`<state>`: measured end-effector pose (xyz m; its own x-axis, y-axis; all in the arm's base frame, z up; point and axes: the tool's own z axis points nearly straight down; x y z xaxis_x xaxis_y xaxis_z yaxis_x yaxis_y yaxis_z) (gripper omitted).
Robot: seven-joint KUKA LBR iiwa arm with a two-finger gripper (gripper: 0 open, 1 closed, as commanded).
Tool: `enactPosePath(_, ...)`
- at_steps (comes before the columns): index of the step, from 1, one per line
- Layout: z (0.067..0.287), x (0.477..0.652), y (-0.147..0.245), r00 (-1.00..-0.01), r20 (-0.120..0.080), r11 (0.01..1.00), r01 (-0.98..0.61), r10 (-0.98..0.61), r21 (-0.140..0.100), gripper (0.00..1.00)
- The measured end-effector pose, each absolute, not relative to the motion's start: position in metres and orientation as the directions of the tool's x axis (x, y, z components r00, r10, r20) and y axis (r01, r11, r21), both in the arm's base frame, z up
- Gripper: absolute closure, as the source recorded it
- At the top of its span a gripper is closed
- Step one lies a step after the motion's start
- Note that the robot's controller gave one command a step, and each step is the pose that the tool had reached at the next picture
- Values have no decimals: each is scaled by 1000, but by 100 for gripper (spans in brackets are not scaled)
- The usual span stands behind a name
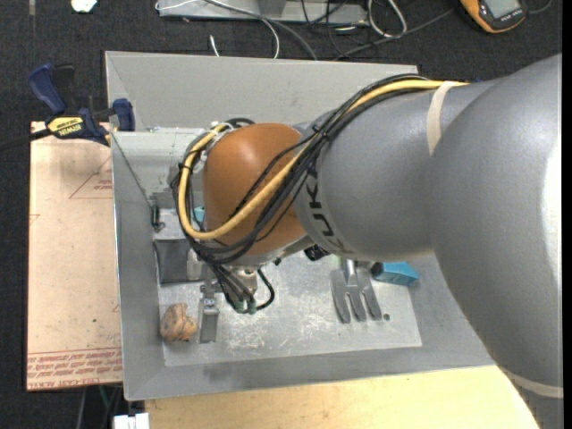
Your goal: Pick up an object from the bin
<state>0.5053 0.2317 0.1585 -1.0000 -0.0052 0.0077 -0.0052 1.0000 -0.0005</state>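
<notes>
What matters from my seat is the tan lumpy object (179, 322) in the near left corner of the bin (295, 333). It sits just left of my tool (213, 307), close beside it, though I can't say whether they touch. The lump is roundish, with no long axis to line up on, so I judge that any grasp calls for a small shift left. The arm reaches across from the right, its orange-covered wrist (246, 186) bent down and the tool low over the floor. Whether the tool is spread or pressed together I cannot tell. A grey fork-shaped piece (355, 298) and a blue item (399, 273) lie well apart to the right.
</notes>
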Motion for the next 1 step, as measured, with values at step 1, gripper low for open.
enactPosePath(1, 162, 508, 230, -1000, -1, 1000, 1, 1, 2, 0)
